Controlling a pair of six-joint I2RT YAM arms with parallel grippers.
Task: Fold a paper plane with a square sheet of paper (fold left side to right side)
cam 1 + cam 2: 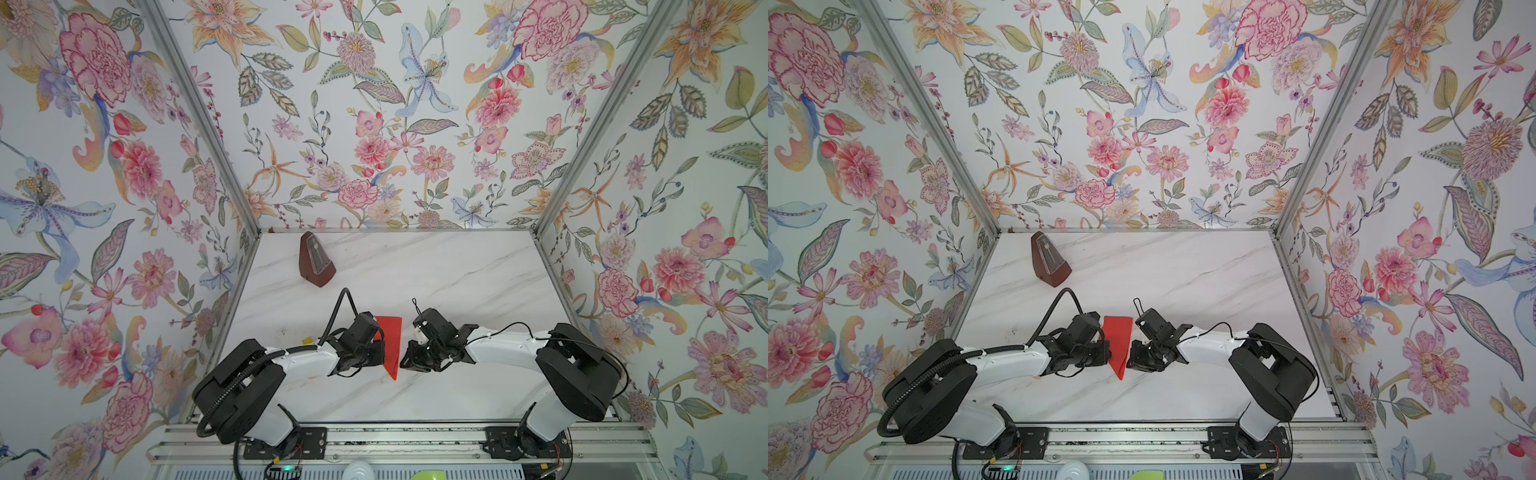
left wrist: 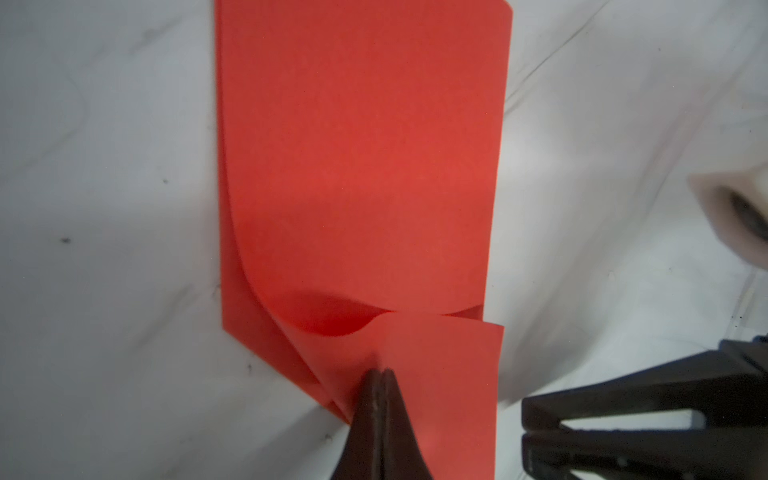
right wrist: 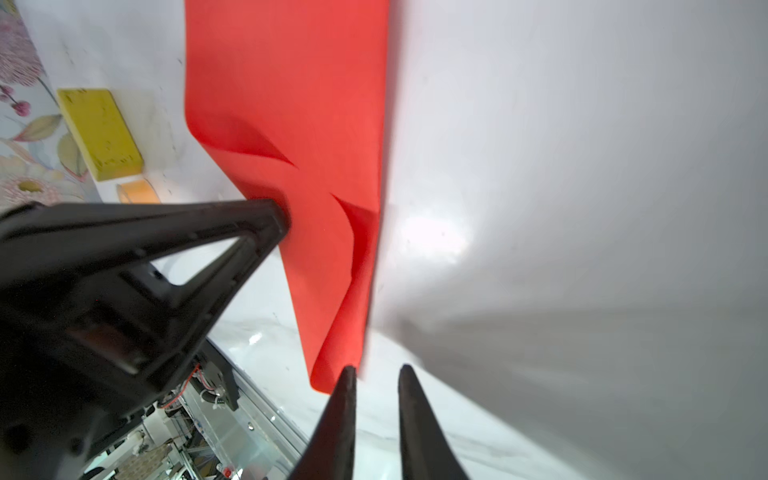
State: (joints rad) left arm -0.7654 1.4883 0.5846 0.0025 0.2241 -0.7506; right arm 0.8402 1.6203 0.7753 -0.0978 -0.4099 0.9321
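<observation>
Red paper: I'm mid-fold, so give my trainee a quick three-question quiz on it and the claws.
1. True or false: the left claw is shut on a lifted flap of the red paper.
2. The right claw has its jaws: A) clamped on the paper; B) apart, beside the paper's pointed end, nothing between them; C) shut tight, far from the paper.
3. In both top views, what dark brown pyramid-shaped object stands beyond the paper?
Key: 1 true; 2 B; 3 the metronome.
</observation>
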